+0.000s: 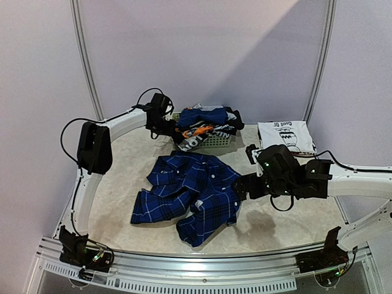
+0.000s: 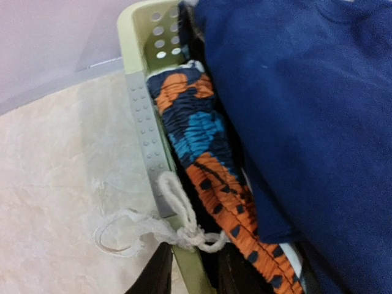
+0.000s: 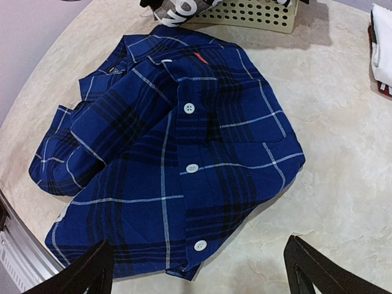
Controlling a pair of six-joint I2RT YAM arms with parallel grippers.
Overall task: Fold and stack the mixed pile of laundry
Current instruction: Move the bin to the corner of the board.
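Observation:
The blue-and-black plaid shirt (image 1: pixel 187 196) lies crumpled on the table's middle; it also shows in the right wrist view (image 3: pixel 165 159), with buttons up. My right gripper (image 1: pixel 240 187) (image 3: pixel 197 245) is open and empty, hovering over the shirt's right hem. The rest of the laundry pile (image 1: pixel 205 122) sits in the basket (image 1: pixel 220 143): a navy garment (image 2: pixel 306 110) and an orange-blue patterned piece (image 2: pixel 208 165) with a white drawstring (image 2: pixel 184 226). My left gripper (image 1: pixel 164 127) (image 2: pixel 193 260) is at the basket's left end, its fingers (image 2: pixel 153 275) narrowly straddling the rim (image 2: pixel 144 122) beside the drawstring knot.
A folded white printed T-shirt (image 1: pixel 285 135) lies at the back right, and its edge shows in the right wrist view (image 3: pixel 381 43). The basket stands at the table's back centre (image 3: pixel 251 15). The metal table edge (image 1: pixel 202 260) runs along the front.

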